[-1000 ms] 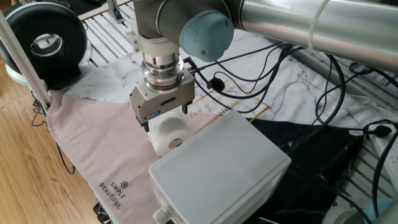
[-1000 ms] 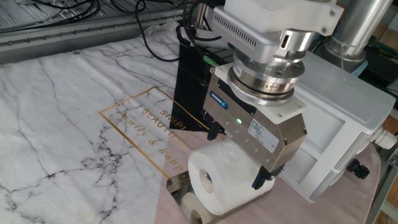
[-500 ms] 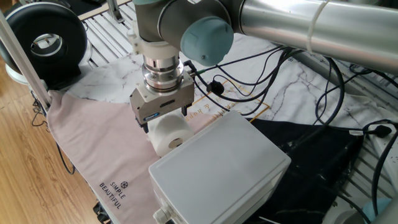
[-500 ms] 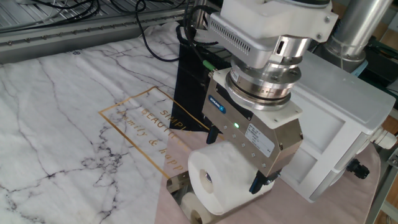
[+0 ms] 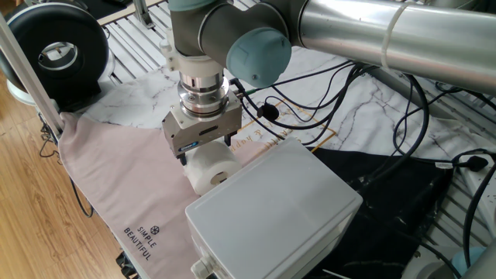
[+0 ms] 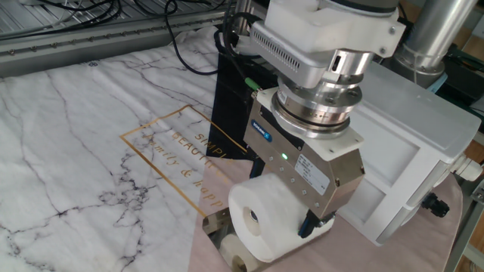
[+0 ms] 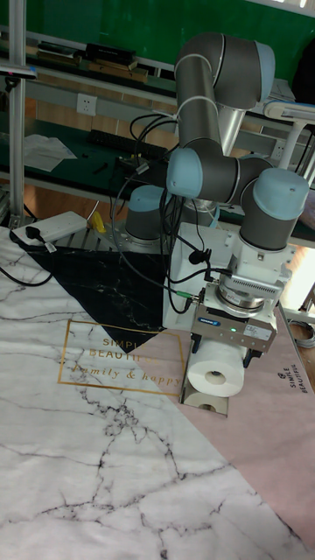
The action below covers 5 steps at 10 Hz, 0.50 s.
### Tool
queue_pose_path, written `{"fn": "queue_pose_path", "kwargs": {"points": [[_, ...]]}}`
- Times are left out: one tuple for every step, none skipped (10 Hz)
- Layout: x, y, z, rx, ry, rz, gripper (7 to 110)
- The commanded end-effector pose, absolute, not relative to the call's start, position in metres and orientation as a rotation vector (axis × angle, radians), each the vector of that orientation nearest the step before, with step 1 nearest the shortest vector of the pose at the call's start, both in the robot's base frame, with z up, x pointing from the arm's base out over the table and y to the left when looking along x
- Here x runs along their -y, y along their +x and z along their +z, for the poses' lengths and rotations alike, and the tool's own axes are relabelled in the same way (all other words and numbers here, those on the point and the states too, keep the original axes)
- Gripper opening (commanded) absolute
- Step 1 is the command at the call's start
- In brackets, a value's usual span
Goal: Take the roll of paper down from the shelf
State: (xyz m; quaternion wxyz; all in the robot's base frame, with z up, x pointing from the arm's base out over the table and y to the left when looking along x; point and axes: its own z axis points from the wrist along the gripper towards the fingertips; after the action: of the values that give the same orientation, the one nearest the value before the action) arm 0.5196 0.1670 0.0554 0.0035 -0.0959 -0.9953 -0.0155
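Observation:
The white roll of paper (image 6: 261,215) lies on its side, its hollow core facing the camera, on the small shiny shelf (image 6: 214,224), right beside the pale grey box. My gripper (image 6: 285,193) hangs straight over the roll, open. One dark finger (image 6: 308,224) stands at the roll's box side. The other is at the far side, mostly hidden behind the roll. The tall fixed view shows the roll (image 7: 214,374) between the two fingers of the gripper (image 7: 222,356). In the view from the other side, the gripper (image 5: 206,149) covers the top of the roll (image 5: 211,169).
A large pale grey box (image 5: 275,209) stands close against the roll and the gripper. Pink cloth (image 5: 116,178) and marble-print sheets (image 6: 83,143) cover the table. Cables (image 5: 341,85) run behind the arm. A black round device (image 5: 50,46) sits at the far corner.
The gripper has moved slightly lower around the roll. The roll itself has not moved.

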Motion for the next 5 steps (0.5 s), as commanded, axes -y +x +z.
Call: {"fn": "queue_pose_path", "kwargs": {"points": [[-0.1674,0.5225,0.0531,3.129,-0.307,-0.067,88],[-0.1658,0.522,0.0543,3.13,-0.3,-0.067,88],[-0.1657,0.522,0.0549,3.131,-0.3,-0.07,88],[-0.1665,0.5224,0.0563,3.135,-0.288,-0.075,88],[-0.1701,0.5245,0.0576,3.144,-0.273,-0.098,107]]}}
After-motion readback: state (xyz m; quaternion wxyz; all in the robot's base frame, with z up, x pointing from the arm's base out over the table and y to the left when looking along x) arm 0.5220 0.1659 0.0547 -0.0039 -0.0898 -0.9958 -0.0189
